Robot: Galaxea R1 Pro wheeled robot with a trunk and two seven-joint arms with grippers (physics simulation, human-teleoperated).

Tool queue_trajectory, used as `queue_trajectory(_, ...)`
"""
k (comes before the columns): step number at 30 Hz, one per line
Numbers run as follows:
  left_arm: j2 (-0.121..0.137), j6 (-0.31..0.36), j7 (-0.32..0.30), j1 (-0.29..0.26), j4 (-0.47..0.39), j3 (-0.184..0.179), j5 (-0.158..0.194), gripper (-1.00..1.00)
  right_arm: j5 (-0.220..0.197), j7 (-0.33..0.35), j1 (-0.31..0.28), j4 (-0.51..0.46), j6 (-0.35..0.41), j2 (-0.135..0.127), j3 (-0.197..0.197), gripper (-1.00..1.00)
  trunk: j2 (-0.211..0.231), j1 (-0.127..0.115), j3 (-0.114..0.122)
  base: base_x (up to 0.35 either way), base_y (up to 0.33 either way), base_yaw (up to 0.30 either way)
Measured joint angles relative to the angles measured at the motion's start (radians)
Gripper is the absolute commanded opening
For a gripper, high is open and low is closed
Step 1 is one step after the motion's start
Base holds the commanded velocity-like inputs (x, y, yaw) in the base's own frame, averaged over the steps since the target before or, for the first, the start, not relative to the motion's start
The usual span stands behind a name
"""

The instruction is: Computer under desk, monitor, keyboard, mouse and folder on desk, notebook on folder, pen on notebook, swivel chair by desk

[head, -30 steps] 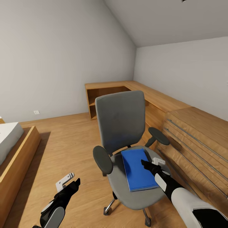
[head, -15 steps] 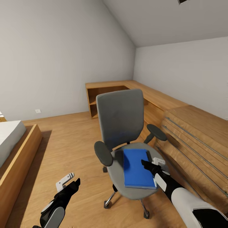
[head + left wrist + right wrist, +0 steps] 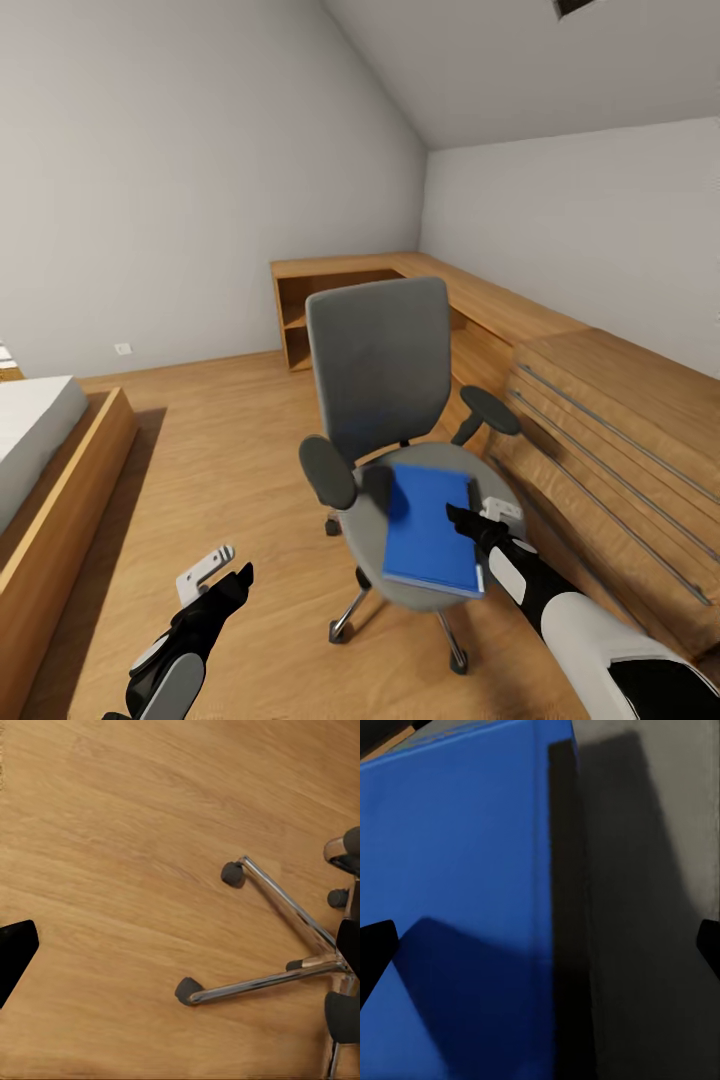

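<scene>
On the swivel chair [image 3: 385, 400], the open right tool [image 3: 475, 520] partly hides the folder [image 3: 425, 520].

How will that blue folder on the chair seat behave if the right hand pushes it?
The folder looks flat and thin, so probably light and likely to slide. Its front corner overhangs the swivel chair seat, so it might tip off. The wheeled chair could roll too.

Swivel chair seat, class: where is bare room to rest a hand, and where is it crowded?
On the swivel chair, bare grey seat lies between the folder and the near armrest. The folder's far side is crowded: the right hand hovers over its edge there. Wooden floor between chair and bed frame is open.
</scene>
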Motion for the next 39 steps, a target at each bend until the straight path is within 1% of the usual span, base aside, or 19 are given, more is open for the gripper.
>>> queue_trajectory(7,0.0,0.0,0.0,0.0,0.0,0.0,0.0,1.0,0.0,0.0,0.0,0.003,0.0,-0.001,0.0,1.0,0.0,0.0,0.0,-0.178,0.0,0.0)
queue_trajectory(16,0.0,0.0,0.0,0.0,0.0,0.0,0.0,1.0,0.0,-0.001,0.0,0.004,0.0,-0.001,0.001,1.0,0.0,0.0,0.0,-0.015,0.0,0.0)
queue_trajectory(25,0.0,0.001,-0.001,0.0,0.0,0.0,0.001,1.0,-0.002,-0.018,0.0,-0.001,0.0,0.0,0.006,1.0,0.0,-0.001,0.0,0.0,0.0,0.0)
queue_trajectory(39,-0.001,0.002,0.0,0.0,0.0,-0.001,0.0,1.0,-0.002,-0.023,0.001,0.009,0.0,-0.001,0.005,1.0,0.098,-0.054,0.044,0.0,0.0,0.0)
